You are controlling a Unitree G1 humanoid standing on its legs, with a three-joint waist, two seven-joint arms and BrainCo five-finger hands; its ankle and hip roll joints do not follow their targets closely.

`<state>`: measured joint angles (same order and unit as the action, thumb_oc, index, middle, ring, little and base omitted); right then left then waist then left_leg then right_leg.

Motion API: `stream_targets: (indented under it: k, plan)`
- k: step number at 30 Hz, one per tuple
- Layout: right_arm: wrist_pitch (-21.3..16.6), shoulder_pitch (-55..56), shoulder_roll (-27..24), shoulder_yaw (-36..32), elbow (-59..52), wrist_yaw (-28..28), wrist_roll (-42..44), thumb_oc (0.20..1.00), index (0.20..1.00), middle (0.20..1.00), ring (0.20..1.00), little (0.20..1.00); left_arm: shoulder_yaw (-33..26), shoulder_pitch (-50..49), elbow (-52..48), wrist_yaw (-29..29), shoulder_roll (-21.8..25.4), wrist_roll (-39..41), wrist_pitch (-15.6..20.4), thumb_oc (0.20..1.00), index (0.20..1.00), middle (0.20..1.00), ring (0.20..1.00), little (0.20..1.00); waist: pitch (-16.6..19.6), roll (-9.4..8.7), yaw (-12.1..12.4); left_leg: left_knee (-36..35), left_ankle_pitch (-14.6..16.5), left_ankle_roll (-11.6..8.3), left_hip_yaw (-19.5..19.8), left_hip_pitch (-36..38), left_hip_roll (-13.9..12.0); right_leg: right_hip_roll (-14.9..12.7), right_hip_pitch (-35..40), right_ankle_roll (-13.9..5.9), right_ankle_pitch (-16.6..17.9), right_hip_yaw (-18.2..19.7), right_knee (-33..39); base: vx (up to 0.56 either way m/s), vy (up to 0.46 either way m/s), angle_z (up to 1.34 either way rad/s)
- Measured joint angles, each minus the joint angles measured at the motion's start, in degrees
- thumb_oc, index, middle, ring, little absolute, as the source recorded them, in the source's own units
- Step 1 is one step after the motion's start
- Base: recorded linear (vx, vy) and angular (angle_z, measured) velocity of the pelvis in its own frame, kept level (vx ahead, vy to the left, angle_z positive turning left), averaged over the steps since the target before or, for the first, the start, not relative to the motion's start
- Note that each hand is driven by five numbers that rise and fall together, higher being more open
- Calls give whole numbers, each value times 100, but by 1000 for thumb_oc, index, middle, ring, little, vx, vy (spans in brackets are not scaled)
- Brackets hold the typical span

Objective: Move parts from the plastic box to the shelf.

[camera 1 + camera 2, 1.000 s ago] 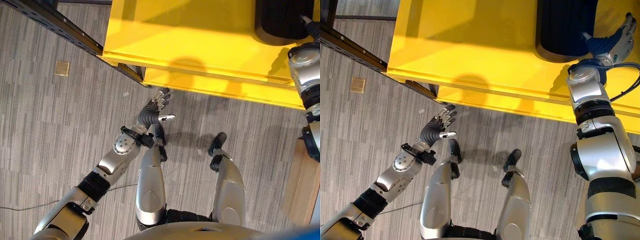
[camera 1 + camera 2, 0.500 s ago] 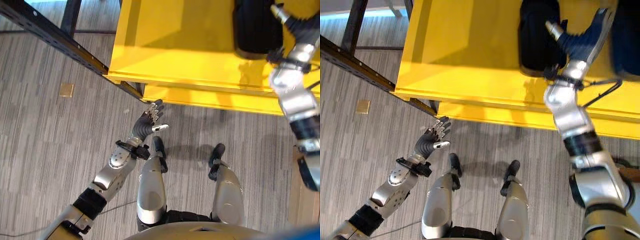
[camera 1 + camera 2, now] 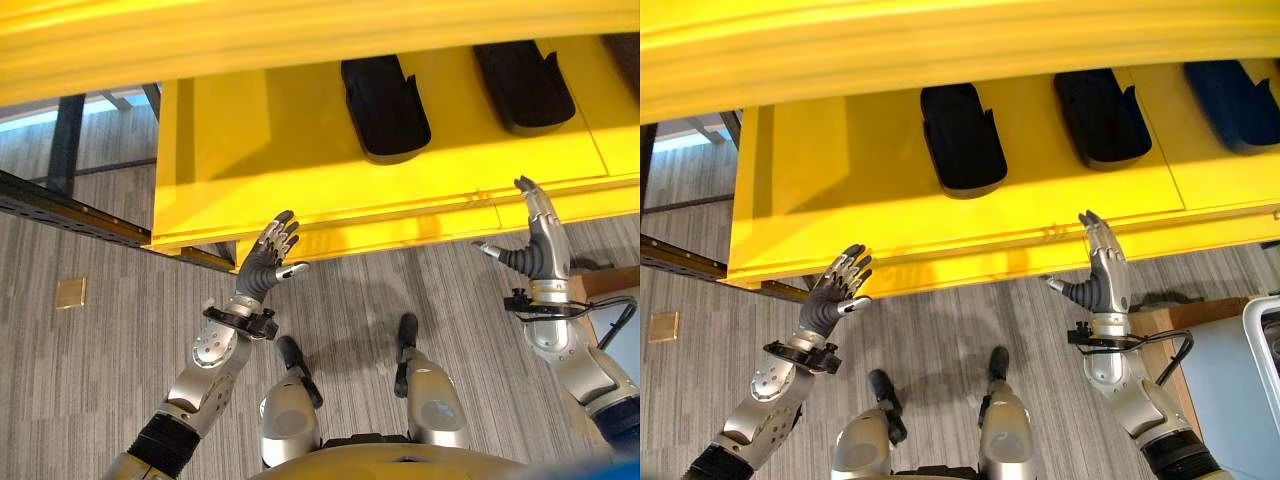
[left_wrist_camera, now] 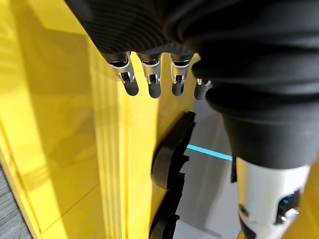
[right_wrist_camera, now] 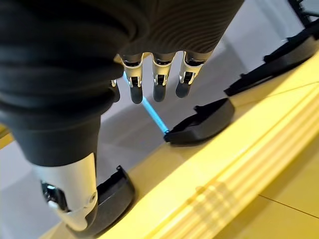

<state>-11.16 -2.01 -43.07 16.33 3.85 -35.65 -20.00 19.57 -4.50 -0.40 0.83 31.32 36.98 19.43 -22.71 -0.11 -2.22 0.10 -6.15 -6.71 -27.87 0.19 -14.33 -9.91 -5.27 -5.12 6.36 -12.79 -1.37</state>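
Yellow shelf [image 3: 300, 150] already carrying black parts [image 3: 385, 105].
Left robot hand [image 3: 272, 262] and right robot hand [image 3: 540, 250] both spread, empty; next likely turning back toward box.

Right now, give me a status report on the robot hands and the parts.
Left robot hand open, empty, at the yellow shelf's front edge. Right robot hand open, empty. Three black parts lie on the shelf. Nothing in the way.

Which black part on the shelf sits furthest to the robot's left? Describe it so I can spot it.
Find the yellow shelf running across the head views. Three dark parts lie on it in a row; yours is the leftmost black part, alone above the gap between the hands, while its neighbours sit further right.
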Motion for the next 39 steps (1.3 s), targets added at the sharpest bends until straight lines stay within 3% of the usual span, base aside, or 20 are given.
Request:
stream_targets:
  k: [5, 6, 8, 12, 16, 24, 39]
  plan:
    - [-145, -494, -629, 494, 15, 709, -1112, 1000, 1000, 1000, 1000, 1000, 8, -113, 0, 218, 150, 59, -24, 1000, 1000, 1000, 1000, 1000, 95, -38, 321, 6, 32, -16, 41, -72, -18, 0, -18, -20, -2, -52, 45, 3, -94, 5]
    - [-165, -707, -984, 830, 49, 822, -1324, 1000, 1000, 1000, 1000, 1000, 13, -118, 0, 305, 244, 60, -38, 1000, 1000, 1000, 1000, 1000, 82, -61, 395, 9, 5, -11, 89, -123, -22, 2, -30, -21, 4, -97, 54, -6, -80, 11]
    - [-135, -1040, -1199, 1135, 229, 1024, -1359, 1000, 1000, 1000, 1000, 1000, 16, -105, 0, 308, 410, 62, -56, 1000, 1000, 1000, 1000, 1000, 72, -112, 511, 11, -3, -16, 107, -125, -47, 22, -18, -15, 4, -138, 56, -3, -70, 8]
    - [183, -1809, -1185, 1618, 540, 1768, -1178, 1000, 1000, 1000, 1000, 1000, -7, -11, 6, 315, 581, 61, -159, 1000, 1000, 1000, 1000, 1000, 4, -222, 640, 22, -67, -14, 199, -197, -74, 39, -15, 20, 8, -241, 51, -19, -66, 11]
    - [508, -1859, -1030, 1838, 1065, 2341, -1052, 1000, 1000, 1000, 1000, 1000, -14, 210, 17, 413, 547, 58, -248, 1000, 1000, 1000, 1000, 1000, -25, -233, 812, 23, -67, -13, 269, -231, -60, 27, 9, 16, 4, -309, 53, 6, -1, 9]
    - [703, -2347, -439, 2009, 2004, 2458, -1058, 1000, 1000, 1000, 1000, 1000, -71, 367, 175, 530, 507, 54, -371, 1000, 1000, 1000, 1000, 1000, -146, -183, 827, 25, -67, -14, 329, -192, -57, 14, 99, 10, -7, -374, 59, 1, -1, 3]
    - [797, -3221, -350, 2142, 2763, 2663, -1064, 1000, 1000, 1000, 1000, 1000, -185, 531, 417, 761, 283, -11, -561, 1000, 1000, 1000, 1000, 1000, -162, -97, 961, 30, -70, -9, 341, -114, -31, -22, 175, 9, -21, -388, 43, 0, 0, 0]
